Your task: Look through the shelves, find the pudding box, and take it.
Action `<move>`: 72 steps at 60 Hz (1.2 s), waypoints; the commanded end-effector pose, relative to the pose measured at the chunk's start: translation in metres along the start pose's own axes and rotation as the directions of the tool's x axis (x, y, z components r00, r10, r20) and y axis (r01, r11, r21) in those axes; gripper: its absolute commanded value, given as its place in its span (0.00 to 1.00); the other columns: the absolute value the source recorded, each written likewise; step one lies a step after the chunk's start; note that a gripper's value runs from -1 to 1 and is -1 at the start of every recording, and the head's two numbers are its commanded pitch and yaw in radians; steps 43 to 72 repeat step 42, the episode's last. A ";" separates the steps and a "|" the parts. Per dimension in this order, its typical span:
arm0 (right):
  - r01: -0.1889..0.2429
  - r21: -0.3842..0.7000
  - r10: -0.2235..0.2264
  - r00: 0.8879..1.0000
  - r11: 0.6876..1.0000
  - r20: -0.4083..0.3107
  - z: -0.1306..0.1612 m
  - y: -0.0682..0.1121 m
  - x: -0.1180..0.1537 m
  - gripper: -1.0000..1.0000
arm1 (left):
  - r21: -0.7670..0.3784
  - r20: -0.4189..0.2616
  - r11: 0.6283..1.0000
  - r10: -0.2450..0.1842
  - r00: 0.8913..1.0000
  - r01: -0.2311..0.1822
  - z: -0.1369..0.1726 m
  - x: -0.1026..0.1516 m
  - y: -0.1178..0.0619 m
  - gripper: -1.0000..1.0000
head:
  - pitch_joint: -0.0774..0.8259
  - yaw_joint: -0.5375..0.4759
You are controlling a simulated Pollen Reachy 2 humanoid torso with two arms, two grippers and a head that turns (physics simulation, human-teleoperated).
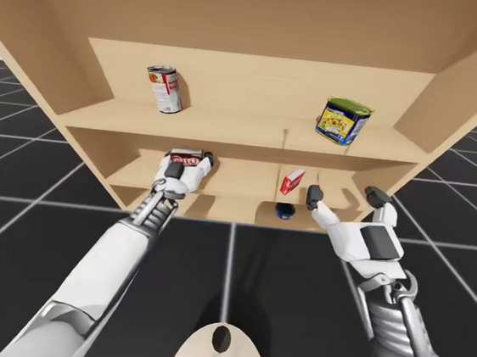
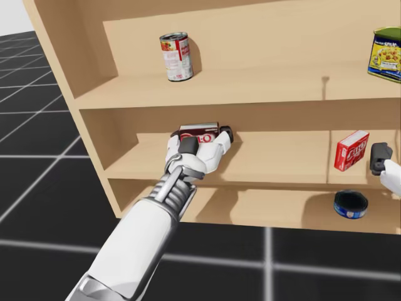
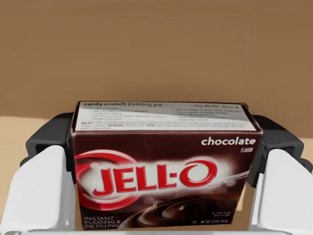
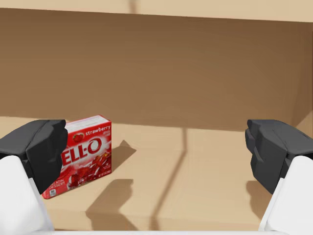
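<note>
The left gripper (image 3: 164, 142) pinches the pudding box (image 3: 164, 181) on the shelf (image 2: 276, 163); the right gripper (image 4: 156, 152) has its fingers spread. The grasp seems made; next, pull the box straight out.

Simulated test space: plain wooden shelf unit (image 1: 248, 86) on a black, grid-lined floor (image 1: 16, 181).

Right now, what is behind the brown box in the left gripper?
Behind the brown box, held in my left gripper, the shelf's plain wooden back wall shows above and beside it. Whatever lies directly behind the box is covered by it.
</note>
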 end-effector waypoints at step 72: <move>0.009 -0.003 -0.009 1.000 1.000 0.014 0.000 -0.002 0.002 0.00 | -0.130 0.104 0.990 0.065 0.992 -0.052 0.153 0.034 -0.003 1.00 | 0.58 0.76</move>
